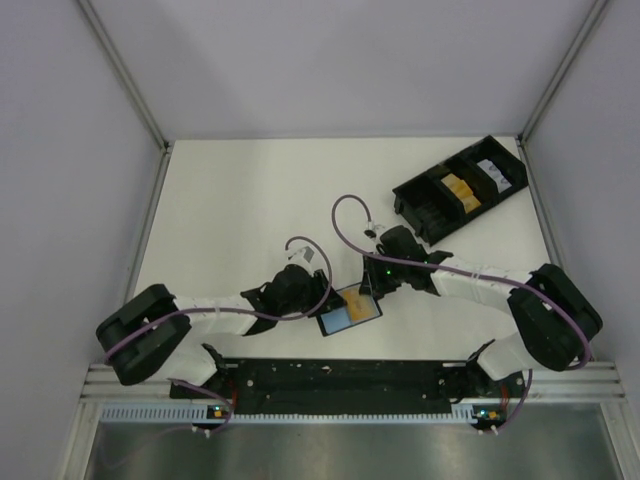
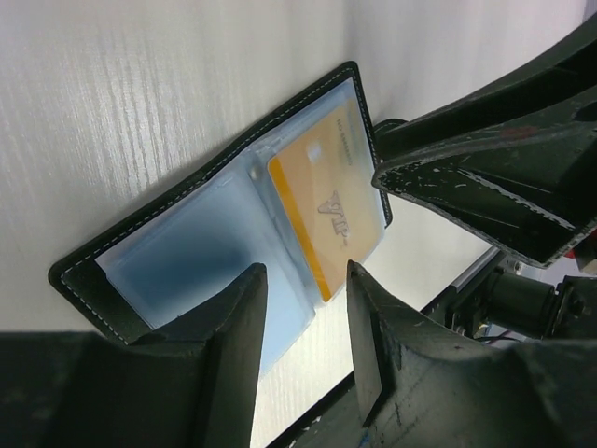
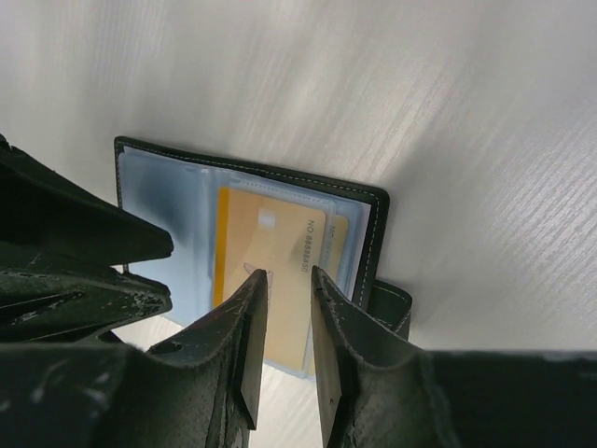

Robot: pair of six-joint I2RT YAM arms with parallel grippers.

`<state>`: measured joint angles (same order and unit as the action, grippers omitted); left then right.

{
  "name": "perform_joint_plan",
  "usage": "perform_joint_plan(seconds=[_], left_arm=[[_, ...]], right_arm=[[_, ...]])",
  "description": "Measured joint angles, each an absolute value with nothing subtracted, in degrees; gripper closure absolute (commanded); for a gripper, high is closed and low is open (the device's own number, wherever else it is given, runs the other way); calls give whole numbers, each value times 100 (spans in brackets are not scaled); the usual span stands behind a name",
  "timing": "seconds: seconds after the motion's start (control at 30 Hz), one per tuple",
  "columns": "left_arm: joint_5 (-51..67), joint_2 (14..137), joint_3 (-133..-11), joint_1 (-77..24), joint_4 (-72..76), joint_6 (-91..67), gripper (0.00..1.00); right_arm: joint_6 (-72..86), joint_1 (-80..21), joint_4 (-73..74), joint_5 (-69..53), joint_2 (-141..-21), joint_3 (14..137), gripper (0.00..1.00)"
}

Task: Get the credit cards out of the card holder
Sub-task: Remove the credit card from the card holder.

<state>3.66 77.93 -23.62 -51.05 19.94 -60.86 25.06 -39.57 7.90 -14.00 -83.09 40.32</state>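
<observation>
The holder (image 1: 350, 312) lies open on the counter (image 1: 250, 200), card (image 3: 266, 266) inside. The left hand (image 2: 303, 273), half wide, should pin the holder; the right hand (image 3: 287, 276), narrow over the card, should pinch only its edge.

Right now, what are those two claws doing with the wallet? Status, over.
Left gripper open at the card holder. Right gripper narrowly open, tips over the orange credit card. Holder lies open, card inside its sleeve. Nothing blocking.
</observation>
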Motion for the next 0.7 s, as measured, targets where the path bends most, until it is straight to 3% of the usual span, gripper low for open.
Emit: perform_joint_plan(seconds=[0.7], left_arm=[[554, 8702, -2362, -5105, 3057, -6663, 57]], right_arm=[[2683, -3951, 165, -1612, -8405, 3636, 79]])
